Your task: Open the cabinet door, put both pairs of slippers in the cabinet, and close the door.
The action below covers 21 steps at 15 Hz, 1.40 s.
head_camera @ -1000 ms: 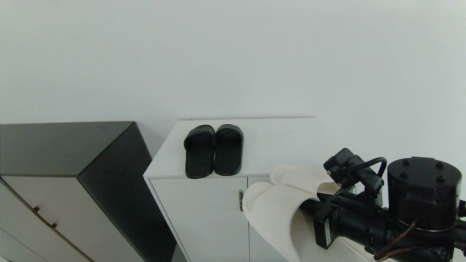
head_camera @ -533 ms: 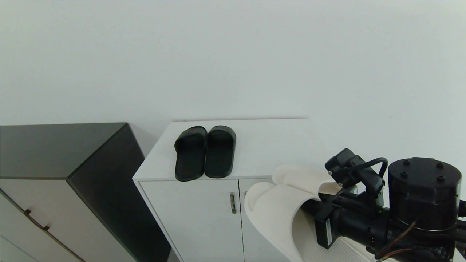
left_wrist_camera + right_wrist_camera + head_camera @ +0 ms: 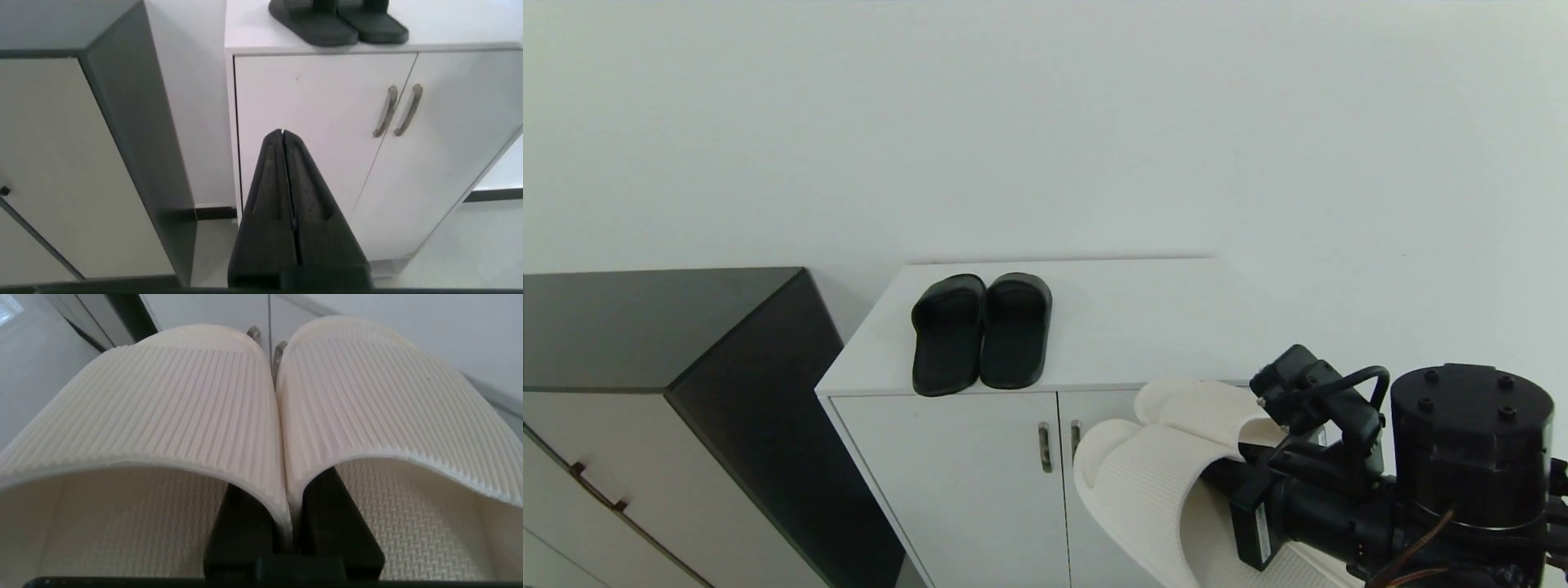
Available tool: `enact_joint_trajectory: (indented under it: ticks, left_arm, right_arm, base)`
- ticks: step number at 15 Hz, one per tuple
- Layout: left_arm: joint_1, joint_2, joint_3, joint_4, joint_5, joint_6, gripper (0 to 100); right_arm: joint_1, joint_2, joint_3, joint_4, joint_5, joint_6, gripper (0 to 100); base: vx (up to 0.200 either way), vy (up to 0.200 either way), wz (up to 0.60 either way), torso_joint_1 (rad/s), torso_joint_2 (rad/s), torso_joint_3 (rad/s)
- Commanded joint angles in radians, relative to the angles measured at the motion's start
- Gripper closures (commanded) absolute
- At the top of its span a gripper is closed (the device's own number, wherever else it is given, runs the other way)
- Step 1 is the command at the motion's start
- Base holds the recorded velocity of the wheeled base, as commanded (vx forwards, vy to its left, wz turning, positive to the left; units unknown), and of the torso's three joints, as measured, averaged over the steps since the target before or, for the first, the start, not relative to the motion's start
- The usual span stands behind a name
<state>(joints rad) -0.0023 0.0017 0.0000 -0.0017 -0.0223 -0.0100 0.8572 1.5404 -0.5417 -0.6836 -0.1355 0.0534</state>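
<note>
White slippers (image 3: 1160,465) pinched by right tool (image 3: 284,529), heels cut off | left tool (image 3: 283,140) pressed together | cabinet doors (image 3: 947,482) closed

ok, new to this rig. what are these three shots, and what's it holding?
A wheeled robot with two arms. The wide shot is from a camera on its head; the other two are from its wrists. Before it stands a white cabinet, doors shut, with black slippers on top; a dark cabinet stands beside it. The right gripper is clamped on a pair of white slippers, held in front of the doors. The left gripper is shut and empty, pointing at the white cabinet.
</note>
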Motion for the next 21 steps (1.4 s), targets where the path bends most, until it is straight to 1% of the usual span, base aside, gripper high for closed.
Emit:
enact_joint_trajectory:
  ticks: [1, 6, 7, 9, 12, 14, 16, 19, 21]
  left_arm:
    - [-0.001, 0.000, 0.000, 0.000, -0.001, 0.001, 100]
    - [-0.001, 0.000, 0.000, 0.000, 0.001, 0.005, 100]
    - [-0.001, 0.000, 0.000, 0.000, 0.001, 0.001, 0]
    - [-0.001, 0.000, 0.000, 0.000, -0.001, 0.001, 0]
    - [-0.001, 0.000, 0.000, 0.000, 0.001, 0.002, 0]
    - [-0.001, 0.000, 0.000, 0.000, -0.001, 0.002, 0]
    - [-0.001, 0.000, 0.000, 0.002, -0.004, 0.012, 0]
    - [-0.001, 0.000, 0.000, 0.002, 0.033, 0.015, 0]
    - [-0.001, 0.003, 0.000, 0.002, 0.032, 0.015, 0]
  right_arm:
    - [0.005, 0.003, 0.003, -0.001, 0.001, -0.001, 100]
    - [0.011, 0.006, 0.011, -0.001, -0.001, -0.006, 100]
    - [0.023, 0.006, 0.011, -0.001, -0.001, -0.006, 100]
    - [0.037, 0.006, 0.014, -0.001, -0.006, -0.006, 100]
    - [0.037, -0.020, 0.068, -0.005, -0.006, -0.006, 100]
    - [0.054, -0.031, 0.072, -0.004, -0.006, -0.006, 100]
    - [0.060, -0.028, 0.071, -0.004, -0.006, -0.006, 100]
    - [0.072, -0.025, 0.072, -0.004, -0.007, -0.007, 100]
    - [0.077, -0.039, 0.072, -0.004, -0.007, -0.010, 100]
  base:
    - [0.000, 0.000, 0.00, -0.183, 0.47, 0.256]
    - [0.000, 0.000, 0.00, -0.226, 0.55, 0.309]
    - [0.000, 0.000, 0.00, -0.217, 0.56, 0.330]
    - [0.000, 0.000, 0.00, -0.212, 0.54, 0.317]
    - [0.000, 0.000, 0.00, -0.199, 0.52, 0.317]
    - [0.000, 0.000, 0.00, -0.183, 0.50, 0.310]
    - [0.000, 0.000, 0.00, -0.168, 0.49, 0.322]
    - [0.000, 0.000, 0.00, -0.159, 0.48, 0.315]
    - [0.000, 0.000, 0.00, -0.139, 0.47, 0.332]
